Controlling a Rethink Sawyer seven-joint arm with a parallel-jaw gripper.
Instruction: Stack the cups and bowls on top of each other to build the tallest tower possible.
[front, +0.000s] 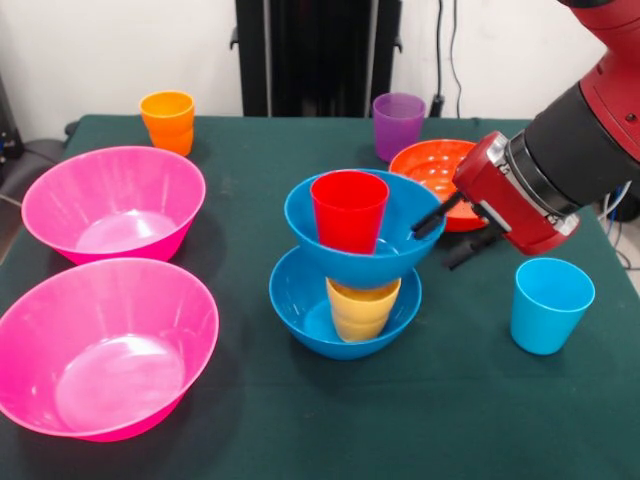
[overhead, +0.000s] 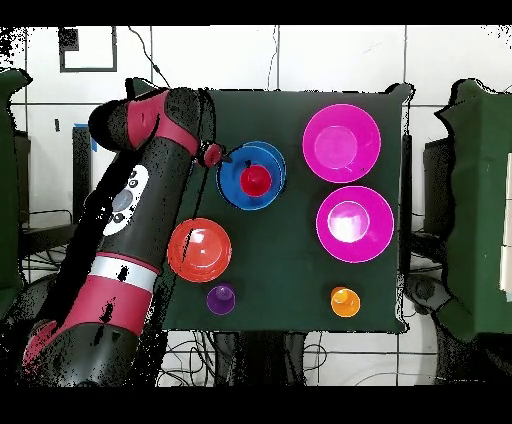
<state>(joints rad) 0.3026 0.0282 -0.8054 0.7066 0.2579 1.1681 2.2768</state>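
The tower stands mid-table: a lower blue bowl (front: 300, 300) holds a yellow cup (front: 362, 310), which carries an upper blue bowl (front: 310, 225) (overhead: 236, 185) with a red cup (front: 349, 210) (overhead: 255, 180) standing inside. My gripper (front: 440, 243) (overhead: 222, 157) is at this upper bowl's right rim, open. One black finger (front: 432, 218) reaches over the rim and the other finger (front: 468, 250) lies outside below it. A light blue cup (front: 552, 303) stands alone to the right, under my arm. In the overhead view the arm hides it.
Two pink bowls (front: 113, 205) (front: 105, 345) sit at the left, also seen as pink bowls (overhead: 341, 142) (overhead: 354, 223). An orange-red bowl (front: 425, 165) (overhead: 199, 249), a purple cup (front: 398, 125) (overhead: 221, 298) and an orange cup (front: 168, 120) (overhead: 344, 300) stand along the far side.
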